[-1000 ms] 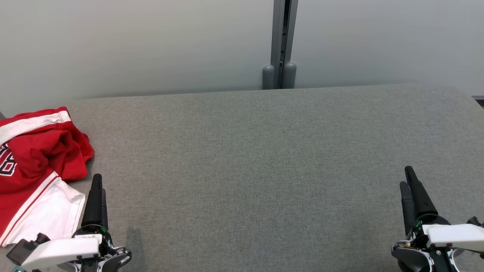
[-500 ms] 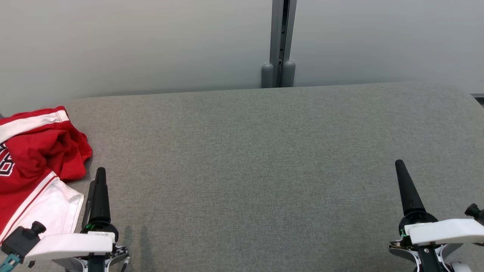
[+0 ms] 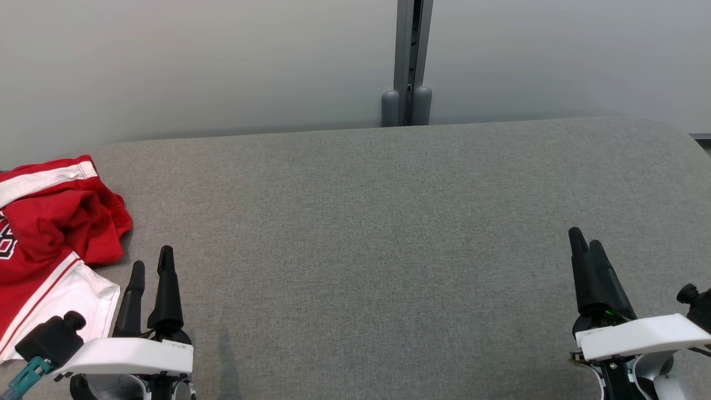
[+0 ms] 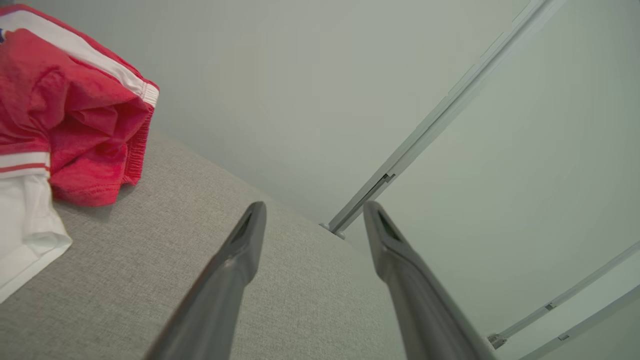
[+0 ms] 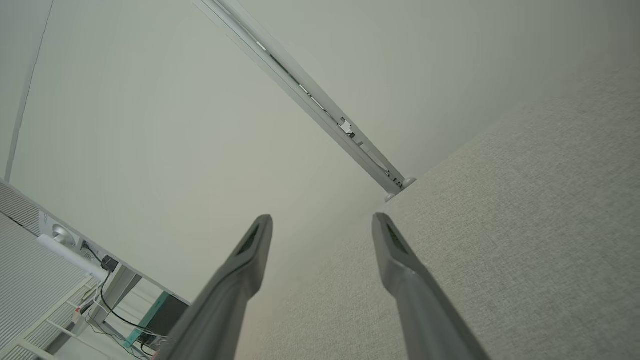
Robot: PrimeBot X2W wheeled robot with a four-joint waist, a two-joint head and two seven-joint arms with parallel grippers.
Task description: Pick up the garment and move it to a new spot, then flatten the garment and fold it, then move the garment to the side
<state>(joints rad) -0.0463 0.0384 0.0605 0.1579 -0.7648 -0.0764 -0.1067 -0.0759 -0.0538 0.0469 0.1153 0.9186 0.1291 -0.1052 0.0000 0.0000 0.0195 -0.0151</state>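
Left tool (image 3: 151,256) has rolled, spread empty like right tool (image 3: 585,237); crumpled garment (image 3: 50,222) runs near-to-far.

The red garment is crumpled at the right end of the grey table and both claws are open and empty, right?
No: the head view shows the garment at the left end of the table. The left claw and right claw are open and empty.
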